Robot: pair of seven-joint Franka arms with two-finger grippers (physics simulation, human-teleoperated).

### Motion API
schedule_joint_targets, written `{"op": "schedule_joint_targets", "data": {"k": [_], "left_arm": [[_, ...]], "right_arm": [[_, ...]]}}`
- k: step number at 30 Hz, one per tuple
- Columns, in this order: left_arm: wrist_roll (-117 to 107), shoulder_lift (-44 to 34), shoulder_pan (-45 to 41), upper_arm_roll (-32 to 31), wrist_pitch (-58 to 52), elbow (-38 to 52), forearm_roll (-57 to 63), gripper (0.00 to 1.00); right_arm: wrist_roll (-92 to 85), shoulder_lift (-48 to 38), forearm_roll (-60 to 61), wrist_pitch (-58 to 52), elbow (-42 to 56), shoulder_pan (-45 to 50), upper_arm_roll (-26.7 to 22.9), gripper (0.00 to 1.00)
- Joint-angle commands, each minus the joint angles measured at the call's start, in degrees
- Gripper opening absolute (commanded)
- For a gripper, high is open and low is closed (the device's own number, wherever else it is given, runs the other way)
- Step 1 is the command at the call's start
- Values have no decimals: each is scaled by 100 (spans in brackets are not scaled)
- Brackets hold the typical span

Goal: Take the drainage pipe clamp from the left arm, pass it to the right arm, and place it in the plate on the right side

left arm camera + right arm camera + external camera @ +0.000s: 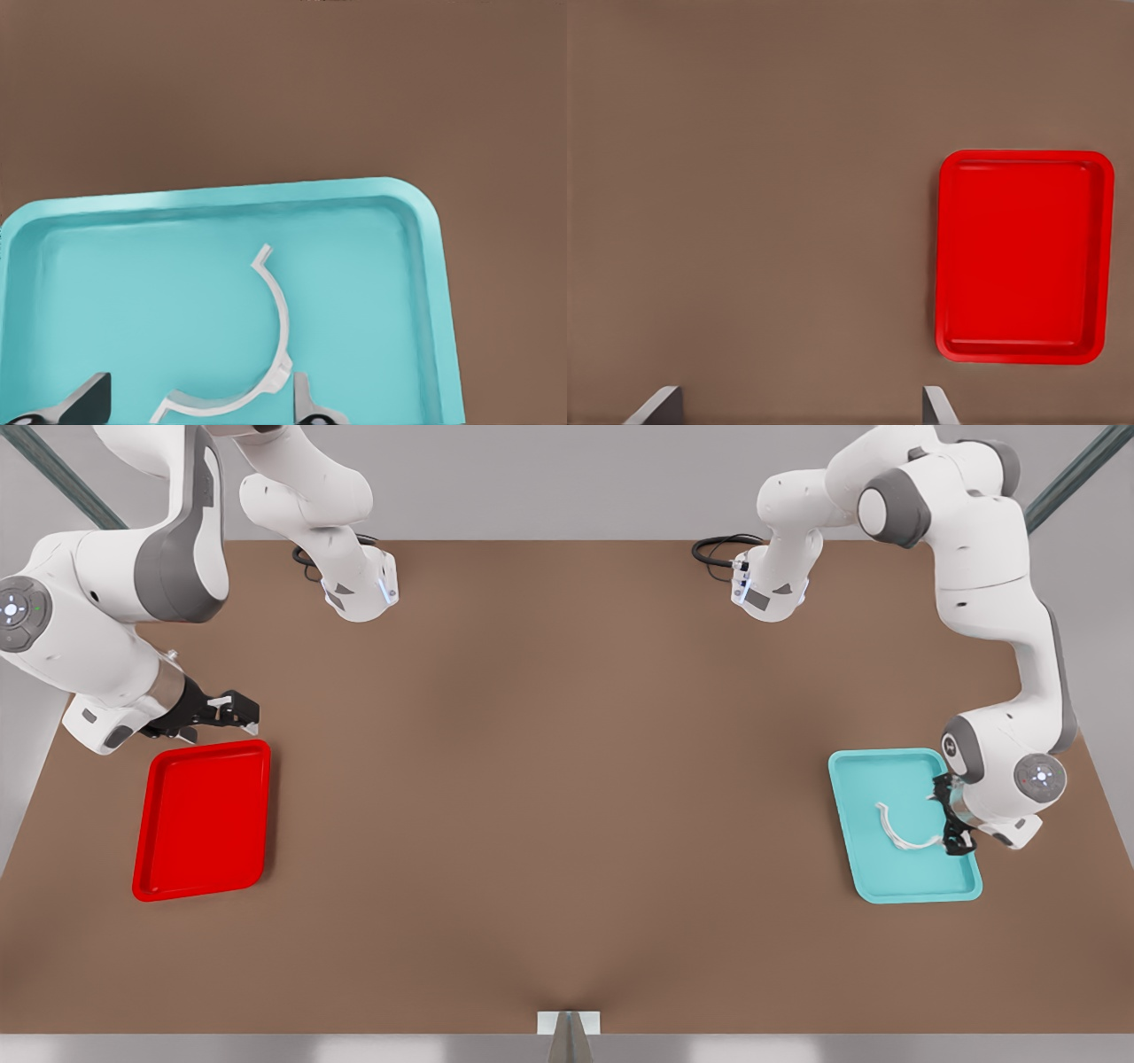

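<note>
**Q:** How do the end effectors stand?

**A:** The left gripper (pixel 950 817) hangs low over the teal tray (pixel 855 815), fingers (pixel 87 403) spread, one to each side of the clamp's (pixel 904 833) nearer end; nothing is pinched yet. The right gripper (pixel 215 712) waits above the table (pixel 567 779) just beyond the far rim of the plate (pixel 204 819), its fingers (pixel 939 407) likewise spread and empty.

**Q:** Why this arrangement?

**A:** The straddle probably prepares a grasp across the thin strip near its tab, where a two-finger pinch can seat. The right arm likely holds near its goal until a handover is due. The trays lie well apart, at opposite ends of the table, which would explain why a pass between arms is needed.

**Q:** What does the clamp look like, and where is it?

**A:** A thin white half-ring with small out-turned tabs at both ends, lying flat in the teal tray, open side toward the tray's middle.
</note>
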Motion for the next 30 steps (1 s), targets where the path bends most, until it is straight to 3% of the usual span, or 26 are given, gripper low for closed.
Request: {"op": "schedule_joint_targets", "data": {"k": [1,4,15,27,28,30], "left_arm": [[-4533,116,80,-1,422,-54,-16,100],[-3540,239,211,-19,431,-116,-701,100],[-859,643,440,-89,1081,-36,-719,100],[-419,1021,607,-247,1336,192,-982,100],[-428,1056,607,-256,1336,210,-982,94],[-411,1092,607,-256,1389,245,-965,65]], "right_arm": [[-82,-8,32,-7,3,7,-1,100],[-82,-8,32,-7,3,7,-1,100],[-82,-8,32,-25,-6,7,-1,100],[-91,-8,41,-25,-6,-2,-1,100],[-91,-8,41,-25,-6,7,-1,100],[-161,-8,41,-25,-6,-11,-1,100]]}}
